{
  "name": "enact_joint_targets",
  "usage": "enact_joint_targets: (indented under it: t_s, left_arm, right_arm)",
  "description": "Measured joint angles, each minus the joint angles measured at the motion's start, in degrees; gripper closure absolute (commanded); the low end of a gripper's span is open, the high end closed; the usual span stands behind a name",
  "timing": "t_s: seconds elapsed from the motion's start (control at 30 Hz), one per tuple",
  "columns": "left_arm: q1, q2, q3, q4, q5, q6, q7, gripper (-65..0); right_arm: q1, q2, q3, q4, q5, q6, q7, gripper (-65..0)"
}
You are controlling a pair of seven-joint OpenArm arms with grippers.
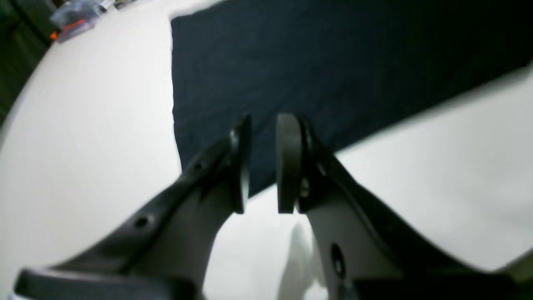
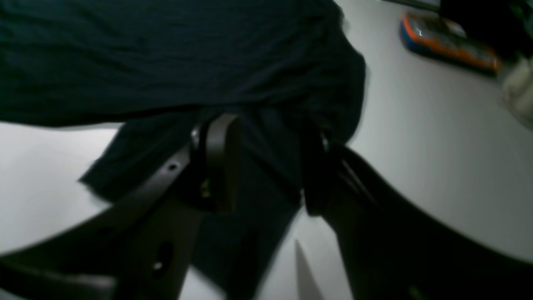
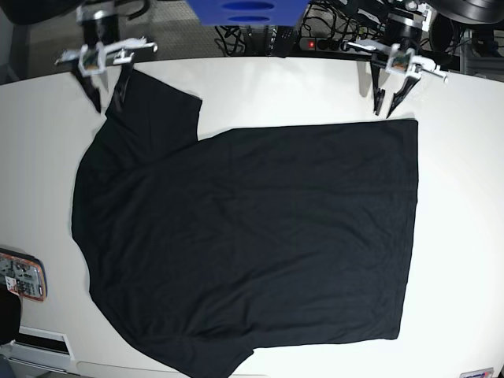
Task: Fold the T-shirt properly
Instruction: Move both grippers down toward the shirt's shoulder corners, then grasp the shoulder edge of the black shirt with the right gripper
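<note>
The black T-shirt point(image 3: 252, 236) lies spread flat on the white table point(image 3: 461, 236), hem toward the right and sleeves toward the left. My left gripper point(image 3: 383, 112) hovers at the far right hem corner. In the left wrist view the left gripper point(image 1: 266, 125) stands narrowly open over the T-shirt point(image 1: 333, 62), with nothing between its pads. My right gripper point(image 3: 107, 102) is at the far left sleeve. The right wrist view shows the right gripper point(image 2: 268, 125) open, its fingers straddling the sleeve cloth of the T-shirt point(image 2: 166, 54).
An orange and blue object point(image 3: 20, 276) lies at the table's left edge, and it shows as the orange and blue object point(image 2: 449, 41) in the right wrist view. A blue item point(image 3: 252, 9) and cables point(image 3: 346, 31) sit behind the far edge. A clear plastic thing point(image 1: 75, 21) lies far off.
</note>
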Motion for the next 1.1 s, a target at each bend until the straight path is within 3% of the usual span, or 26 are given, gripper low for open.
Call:
enact_joint_targets:
  t_s: [0.17, 0.23, 0.33, 0.5, 0.6, 0.77, 0.87, 1.03, 1.1]
  left_arm:
    - [0.1, 6.8, -7.1, 4.2, 16.8, -0.6, -3.0, -10.8]
    - [0.1, 8.8, -9.3, 5.8, 18.8, -0.3, -4.8, -10.8]
    - [-0.2, 8.8, -10.3, 8.4, 20.8, -0.1, -5.7, -10.8]
    - [-0.7, 8.9, -10.3, 9.7, 21.7, -0.3, -6.0, -10.8]
    - [-3.3, 8.2, -10.3, 9.7, 21.6, -0.3, -6.1, -10.8]
    - [-6.1, 5.0, -10.2, 9.6, 21.6, -0.3, -6.3, -10.8]
    - [-7.5, 2.7, -10.2, 9.6, 21.6, -0.5, -6.5, -10.8]
    - [-8.4, -2.3, -10.2, 9.6, 21.6, -0.5, -6.5, -10.8]
    - [-8.4, -4.1, -10.2, 9.5, 21.6, -0.6, -6.5, -10.8]
  right_arm:
    - [-0.5, 8.4, -0.3, 1.9, -0.1, 0.5, -12.8, -23.1]
    - [-0.5, 11.1, -0.2, 2.5, 0.0, 0.0, -17.5, -23.1]
    - [-0.3, 13.9, 0.0, 3.4, 0.0, 0.1, -22.0, -23.1]
    - [-0.5, 15.6, -0.1, 4.3, 0.0, 0.6, -28.3, -23.1]
    - [0.3, 17.2, 0.1, 4.6, -2.9, 3.5, -33.2, -23.1]
    - [5.8, 15.3, -1.0, 4.6, -16.0, 8.0, -38.9, -22.9]
    - [9.0, 10.3, -2.3, 4.7, -26.9, 11.1, -38.4, -22.9]
    - [15.2, 3.4, -7.3, 4.8, -52.5, 16.4, -37.7, -22.9]
    - [15.9, 1.1, -10.8, 4.8, -58.4, 19.4, -37.9, -23.1]
